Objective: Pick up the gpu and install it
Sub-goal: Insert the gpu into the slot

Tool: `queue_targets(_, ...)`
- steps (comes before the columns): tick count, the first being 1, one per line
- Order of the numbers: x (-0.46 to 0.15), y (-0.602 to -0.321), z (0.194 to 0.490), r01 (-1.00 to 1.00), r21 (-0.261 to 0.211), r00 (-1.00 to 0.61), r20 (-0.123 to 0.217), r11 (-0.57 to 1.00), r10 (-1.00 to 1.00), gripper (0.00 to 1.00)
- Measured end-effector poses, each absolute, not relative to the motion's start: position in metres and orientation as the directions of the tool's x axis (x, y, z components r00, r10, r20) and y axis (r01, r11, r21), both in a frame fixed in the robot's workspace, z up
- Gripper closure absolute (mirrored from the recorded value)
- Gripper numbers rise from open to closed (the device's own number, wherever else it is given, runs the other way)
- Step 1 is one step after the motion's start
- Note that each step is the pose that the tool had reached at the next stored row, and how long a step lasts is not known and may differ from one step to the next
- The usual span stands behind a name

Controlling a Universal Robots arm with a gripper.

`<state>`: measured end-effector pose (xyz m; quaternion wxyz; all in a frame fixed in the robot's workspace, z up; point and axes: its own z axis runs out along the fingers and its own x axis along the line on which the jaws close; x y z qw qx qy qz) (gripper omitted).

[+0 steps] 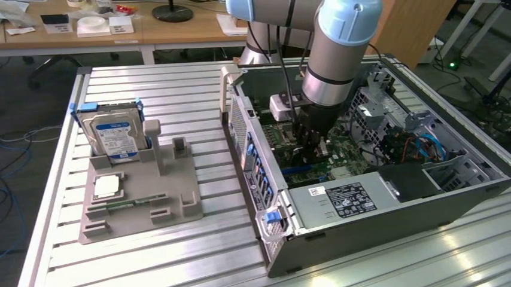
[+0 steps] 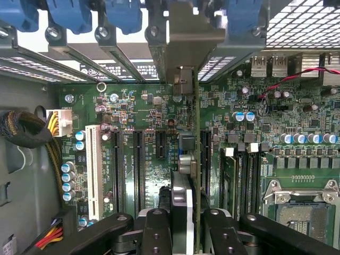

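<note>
The gpu [image 2: 196,133] appears edge-on in the wrist view, a thin dark card standing over the green motherboard [image 2: 159,106] between the black expansion slots [image 2: 138,170]. Its silvery bracket [image 2: 191,42] reaches the case's rear slot openings. My gripper [image 2: 187,218] is shut on the card's near edge, with one black finger [image 2: 156,228] on each side. In the exterior view my gripper [image 1: 310,146] is down inside the open computer case [image 1: 264,179], low over the motherboard, with the arm rising straight above it. Whether the card sits in a slot I cannot tell.
At the exterior view's left, a grey fixture [image 1: 179,197] on the slatted metal table holds a silver hard drive [image 1: 112,134], a small green memory stick [image 1: 131,202] and a square chip [image 1: 106,186]. Inside the case are the power supply [image 1: 347,200], cables [image 1: 415,146] and the drive cage [image 1: 459,170].
</note>
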<state>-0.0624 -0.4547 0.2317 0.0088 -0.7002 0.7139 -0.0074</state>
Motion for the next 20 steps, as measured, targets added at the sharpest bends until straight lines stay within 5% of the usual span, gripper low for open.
queue_targets(20,-0.0624,-0.4561,0.2316,-0.999,-0.023,-0.028,-0.002,0.028,-1.000,0.72)
